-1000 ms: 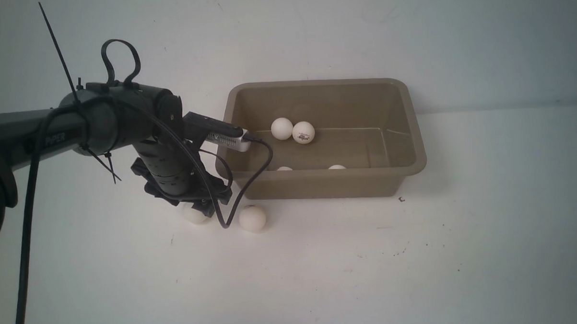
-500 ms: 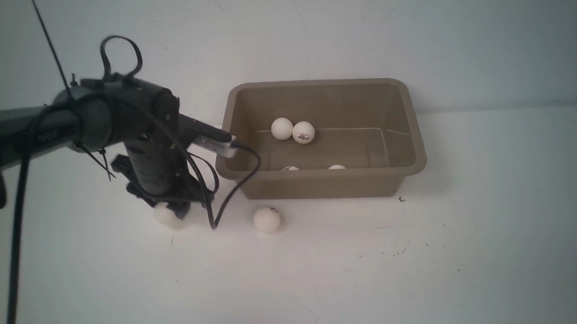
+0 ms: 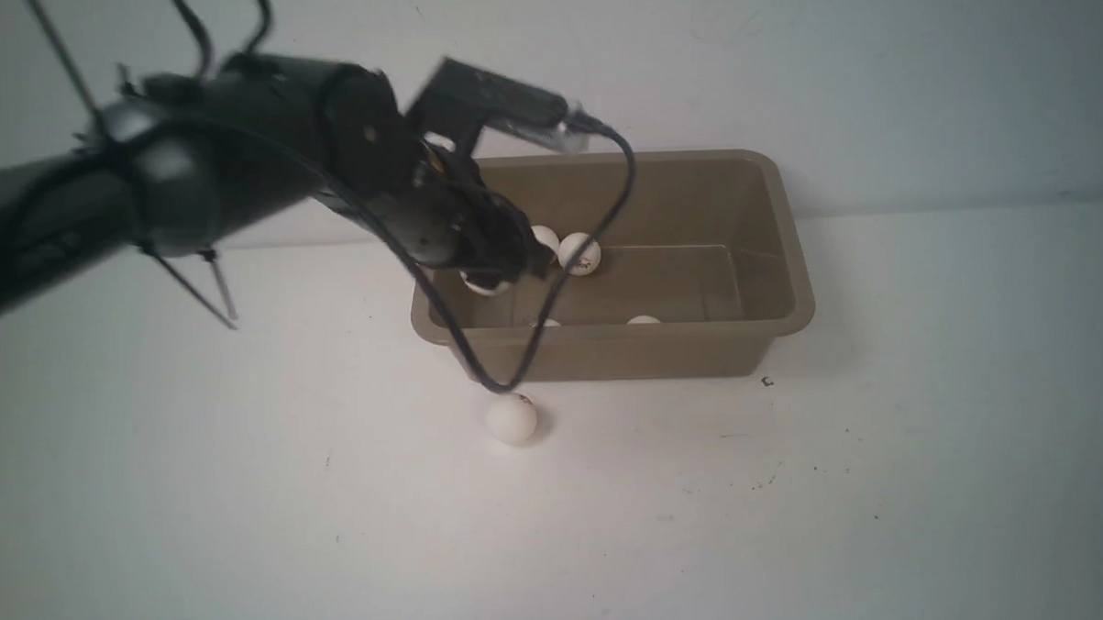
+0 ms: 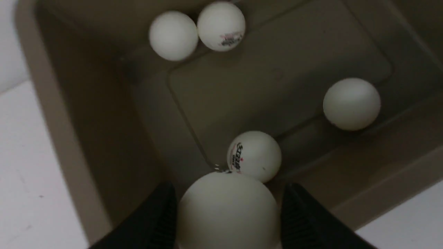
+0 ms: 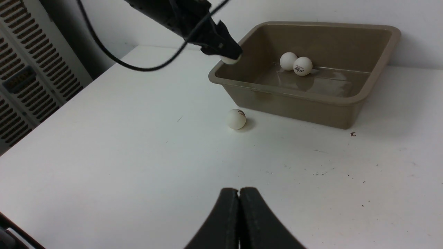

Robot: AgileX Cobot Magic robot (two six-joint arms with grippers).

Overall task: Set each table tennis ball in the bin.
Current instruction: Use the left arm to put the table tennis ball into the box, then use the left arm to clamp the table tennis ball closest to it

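We have the left claw (image 3: pixel 500 273) over the bin (image 3: pixel 792 246), just inside its rim, jaws clamped on the held ball (image 4: pixel 226 207) — so the release is the step in hand. We judge it goes best done here, low and well inside the wall, with both jaws parting evenly so the ball falls straight and cannot skip off the flared rim. A drop from height could bounce off what lies beneath, so we would ease a shade toward the bare floor ahead of the claw first.

The bin has four balls on its floor. The logo ball (image 4: pixel 254 155) lies almost directly under the claw. The plain ball (image 4: pixel 351 103) rests off to the claw's side, against a wall. The pair (image 4: pixel 173 34) touch each other at the far wall, ahead of the claw.

The sixth ball (image 3: pixel 511 418) sits on the table (image 3: pixel 934 480), behind and below the claw, just beside the bin's near wall — ours to fetch next, we judge. The right claw (image 5: pixel 238 195) is pressed closed on nothing, well apart from the bin.
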